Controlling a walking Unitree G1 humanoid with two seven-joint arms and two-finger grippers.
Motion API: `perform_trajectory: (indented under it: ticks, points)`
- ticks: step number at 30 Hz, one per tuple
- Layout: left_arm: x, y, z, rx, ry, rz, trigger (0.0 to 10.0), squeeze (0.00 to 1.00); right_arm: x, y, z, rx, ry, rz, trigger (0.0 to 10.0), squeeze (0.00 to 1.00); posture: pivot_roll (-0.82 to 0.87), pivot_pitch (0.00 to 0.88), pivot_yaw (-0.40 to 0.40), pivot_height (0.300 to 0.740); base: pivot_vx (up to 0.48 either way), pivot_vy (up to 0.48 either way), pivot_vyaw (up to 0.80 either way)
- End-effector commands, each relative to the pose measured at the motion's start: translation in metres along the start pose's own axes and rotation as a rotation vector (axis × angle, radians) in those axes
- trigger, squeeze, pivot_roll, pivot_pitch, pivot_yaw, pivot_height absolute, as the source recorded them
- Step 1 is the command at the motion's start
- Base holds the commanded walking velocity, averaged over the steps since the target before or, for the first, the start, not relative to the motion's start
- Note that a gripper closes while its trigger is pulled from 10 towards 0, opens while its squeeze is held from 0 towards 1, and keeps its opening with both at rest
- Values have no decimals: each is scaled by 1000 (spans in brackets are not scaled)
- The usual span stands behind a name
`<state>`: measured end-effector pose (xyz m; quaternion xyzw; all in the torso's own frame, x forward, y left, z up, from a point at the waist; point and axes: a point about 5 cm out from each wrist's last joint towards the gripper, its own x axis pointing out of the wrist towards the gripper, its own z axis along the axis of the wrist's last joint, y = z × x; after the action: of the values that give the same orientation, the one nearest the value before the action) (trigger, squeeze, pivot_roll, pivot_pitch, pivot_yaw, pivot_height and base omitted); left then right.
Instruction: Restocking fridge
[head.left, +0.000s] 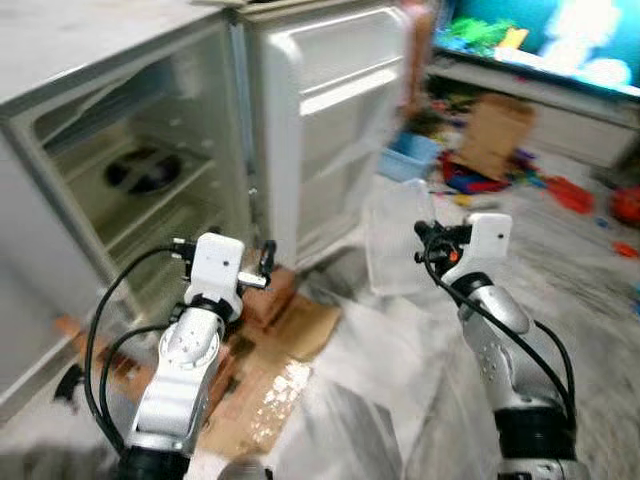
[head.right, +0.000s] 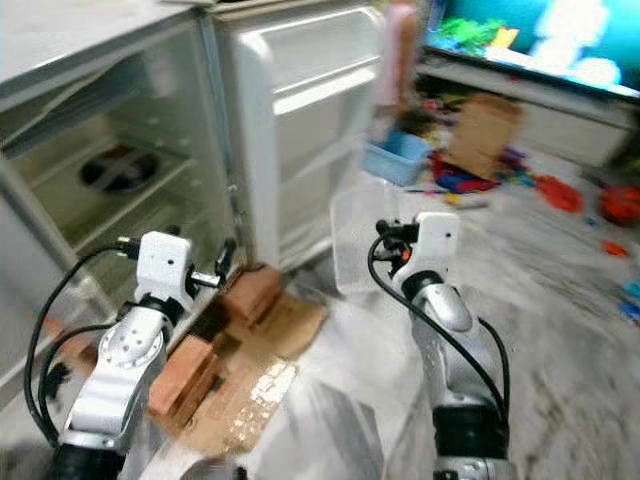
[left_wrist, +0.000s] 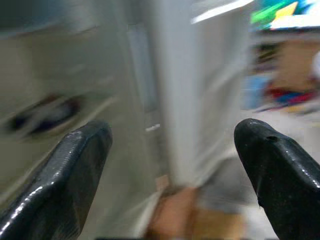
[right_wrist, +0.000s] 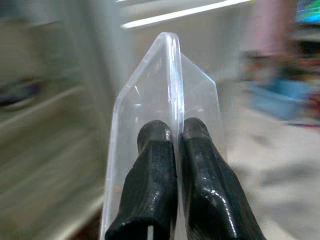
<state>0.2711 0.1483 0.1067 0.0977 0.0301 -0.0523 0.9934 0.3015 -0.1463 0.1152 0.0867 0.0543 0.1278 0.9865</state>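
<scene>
Right claw (right_wrist: 172, 145) pinches the rim of a clear plastic container (head.left: 398, 240), held up beside the fridge's open door (head.left: 330, 110). Left claw (left_wrist: 172, 150) hangs released, its 2 fingers apart, before the open fridge (head.left: 120, 170). Bricks (head.right: 250, 292) rest on cardboard (head.left: 290, 350) below.

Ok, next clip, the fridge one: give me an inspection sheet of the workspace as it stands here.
Surface: pale floor, with flattened cardboard before the fridge.
Job's things: fridge with its door open; dark round item on a shelf; clear plastic container.
Clutter: bricks on the cardboard; toys, cardboard box, blue tub.
Grippers: left gripper open, facing the fridge; right gripper shut on the container's wall.
Cables: black cables looped along both arms.
Surroundings: lit screen.
</scene>
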Motion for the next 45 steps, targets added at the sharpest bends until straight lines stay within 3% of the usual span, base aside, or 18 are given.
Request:
perform_trajectory:
  ticks: [1, 10, 27, 34, 45]
  points:
    - [1, -3, -1, -11, 14, 13, 10000, 0, -2, -6, 2, -14, 1, -3, 10000, 0, 43, 0, -44, 740, 341, -334, 788]
    - [1, 4, -3, -88, 36, 92, 10000, 0, -1, -3, 3, -16, -3, 22, 10000, 0, 47, 0, -46, 740, 108, -108, 790]
    - [1, 7, -7, -70, 75, 141, 10000, 0, 2, 5, 4, -31, -10, 86, 10000, 0, 48, 0, -46, 740, 0, 0, 788]
    - [1, 9, -9, -87, 86, 155, 10000, 0, 3, 5, 6, -32, -14, 87, 10000, 0, 50, 0, -48, 740, 0, -406, 752]
    - [0, 11, -11, -98, 102, 178, 10000, 0, 4, 5, 6, -33, -23, 84, 10000, 0, 50, 0, -48, 740, 0, -450, 0]
